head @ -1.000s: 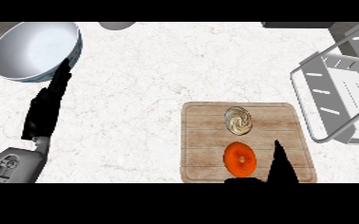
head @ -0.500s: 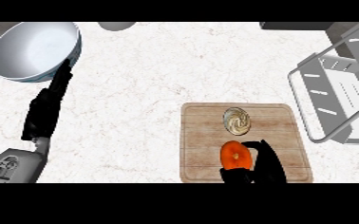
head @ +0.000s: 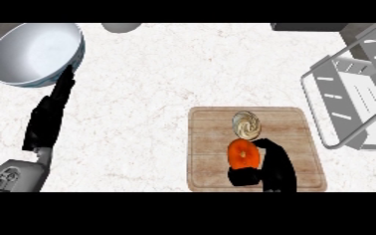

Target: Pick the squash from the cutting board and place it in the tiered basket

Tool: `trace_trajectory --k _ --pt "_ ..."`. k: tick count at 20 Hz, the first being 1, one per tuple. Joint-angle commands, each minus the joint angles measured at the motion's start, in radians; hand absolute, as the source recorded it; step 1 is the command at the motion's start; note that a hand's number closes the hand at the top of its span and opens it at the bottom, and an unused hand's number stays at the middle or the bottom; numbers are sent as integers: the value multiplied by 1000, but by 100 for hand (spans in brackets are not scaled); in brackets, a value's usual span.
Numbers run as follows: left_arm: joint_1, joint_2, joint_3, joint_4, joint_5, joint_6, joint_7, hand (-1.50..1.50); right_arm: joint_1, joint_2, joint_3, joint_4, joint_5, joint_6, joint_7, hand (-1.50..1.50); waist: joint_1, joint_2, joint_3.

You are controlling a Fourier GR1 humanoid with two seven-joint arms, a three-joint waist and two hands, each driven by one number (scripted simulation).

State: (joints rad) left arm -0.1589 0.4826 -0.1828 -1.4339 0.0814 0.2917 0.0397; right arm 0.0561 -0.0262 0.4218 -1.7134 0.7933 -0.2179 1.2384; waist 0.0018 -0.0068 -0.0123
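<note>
Orange is the colour to watch: the squash (head: 243, 153) lies on the wooden cutting board (head: 209, 149) in the lower right of the frame, and your right hand (head: 270, 167) is now around it. 1 second ago that hand was only a dark shape at the bottom edge of the board, a little to the right of the squash. Half a second ago it had slid in beside it. Now black fingers curl along the right side of the squash and a dark part of the hand sits under its lower edge, so the hand looks wrapped on it from 2 sides. The squash itself has shifted a little up the board. It sits on the board, just below the pale swirly round thing (head: 246, 123), and the 2 nearly touch.

What this means for you: the reaching part looks done and the grab looks like it is happening right now. I cannot see any gap under the squash, so I would not call it lifted yet.

Your left hand (head: 53, 110) is at the left of the frame, fingers straight and pointing up toward the big white bowl (head: 37, 55) in the upper left. It has not changed place in this time. It is resting.

At the right edge of the frame is the wire tiered basket (head: 345, 99), up and to the right of the board. It is well apart from the squash, so the carry across is all ahead of you. Mind the swirly thing when you lift, as it is very close.
</note>
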Motion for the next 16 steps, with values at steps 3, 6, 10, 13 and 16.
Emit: trace_trajectory --k 3,6,10,13,16 --pt "18 12 39 13 0 -2 -14 0 -17 25 12 -78 53 -105 249 150 -3 4 10" --pt "-11 3 40 26 1 -35 0 0 -47 -72 68 -220 -70 145 -82 150 -5 4 12" --pt "-11 1 35 11 -1 -29 8 0 -46 -200 202 -339 -162 199 -398 150 -3 -1 14" --pt "9 -18 24 -10 -22 -6 14 0 -66 -250 45 -526 -237 191 -418 150 -13 2 13" --pt "-35 -36 32 39 -27 -2 23 0 -49 -316 -80 -653 -233 176 -434 150 -29 4 13"
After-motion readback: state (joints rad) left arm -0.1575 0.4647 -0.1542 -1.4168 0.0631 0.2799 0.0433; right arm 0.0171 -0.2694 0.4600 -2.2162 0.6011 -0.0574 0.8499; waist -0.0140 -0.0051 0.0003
